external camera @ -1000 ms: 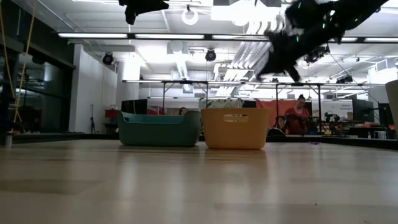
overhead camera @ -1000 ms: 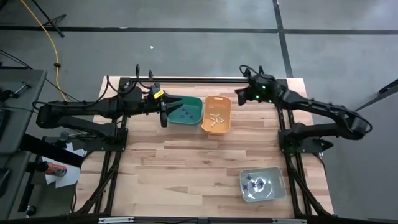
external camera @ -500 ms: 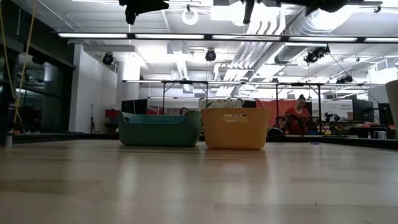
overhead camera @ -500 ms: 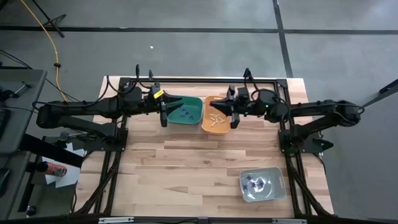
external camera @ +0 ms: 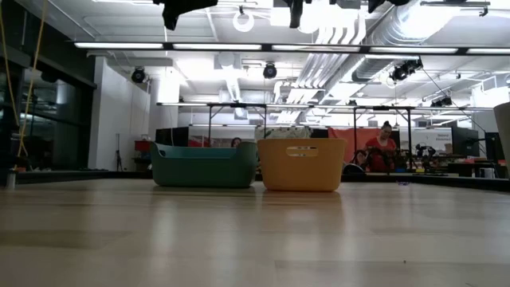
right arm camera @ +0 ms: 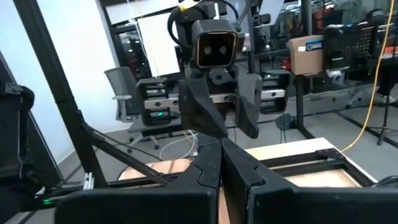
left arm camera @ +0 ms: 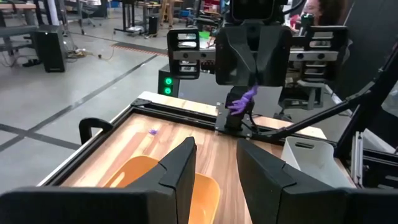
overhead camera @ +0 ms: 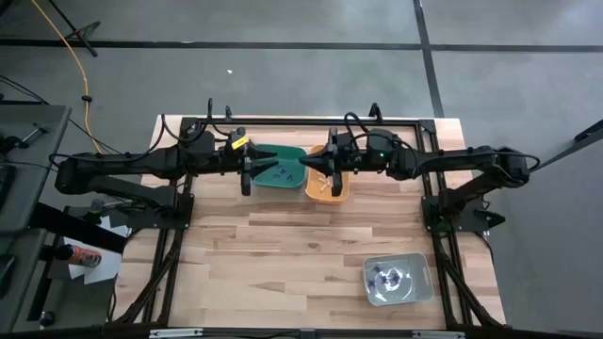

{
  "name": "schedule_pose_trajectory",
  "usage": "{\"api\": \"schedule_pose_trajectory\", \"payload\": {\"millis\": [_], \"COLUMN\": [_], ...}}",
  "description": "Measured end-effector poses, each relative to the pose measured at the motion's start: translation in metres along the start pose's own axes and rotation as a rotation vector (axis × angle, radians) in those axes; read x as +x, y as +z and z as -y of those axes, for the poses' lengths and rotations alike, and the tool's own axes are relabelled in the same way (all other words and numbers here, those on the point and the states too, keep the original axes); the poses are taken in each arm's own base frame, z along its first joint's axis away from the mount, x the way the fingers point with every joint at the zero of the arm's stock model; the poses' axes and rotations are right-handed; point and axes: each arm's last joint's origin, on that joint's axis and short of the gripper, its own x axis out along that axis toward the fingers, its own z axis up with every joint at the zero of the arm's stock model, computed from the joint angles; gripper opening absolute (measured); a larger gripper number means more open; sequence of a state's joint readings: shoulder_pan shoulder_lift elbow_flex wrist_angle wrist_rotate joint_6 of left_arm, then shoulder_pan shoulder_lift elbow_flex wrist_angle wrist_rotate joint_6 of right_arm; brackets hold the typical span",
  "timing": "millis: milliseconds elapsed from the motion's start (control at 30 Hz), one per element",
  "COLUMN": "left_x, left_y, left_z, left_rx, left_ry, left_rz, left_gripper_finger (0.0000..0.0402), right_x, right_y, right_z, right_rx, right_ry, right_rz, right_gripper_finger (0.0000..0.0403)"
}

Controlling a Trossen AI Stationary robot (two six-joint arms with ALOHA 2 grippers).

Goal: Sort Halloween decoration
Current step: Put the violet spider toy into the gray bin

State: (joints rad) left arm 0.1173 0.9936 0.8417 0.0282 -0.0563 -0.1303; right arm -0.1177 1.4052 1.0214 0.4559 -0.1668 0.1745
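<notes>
Green bin (overhead camera: 281,169), orange bin (overhead camera: 326,186), grey bin (overhead camera: 397,280).

Readable text: none in any view
Orange bin (external camera: 301,164): a handle slot in its front wall; no wording
Cardboard box (right arm camera: 309,52): a blue mark on its side; not legible
</notes>
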Motion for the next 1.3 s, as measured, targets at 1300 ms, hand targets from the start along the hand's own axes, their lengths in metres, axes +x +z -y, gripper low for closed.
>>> {"api": "schedule_pose_trajectory", "payload": {"millis": [1300], "left_x": [0.0], "left_y": [0.002], "left_z": [0.001], "left_rx": [-0.037], "left_ry": [-0.024], "left_rz": [0.018], "left_gripper_finger": [0.0108], "right_x": [-0.096], "right_y": [-0.061], "right_z": [-0.146], "right_rx": [0.896], "right_ry": [0.3], "right_rz": [-1.052], "right_gripper_finger": [0.0]}}
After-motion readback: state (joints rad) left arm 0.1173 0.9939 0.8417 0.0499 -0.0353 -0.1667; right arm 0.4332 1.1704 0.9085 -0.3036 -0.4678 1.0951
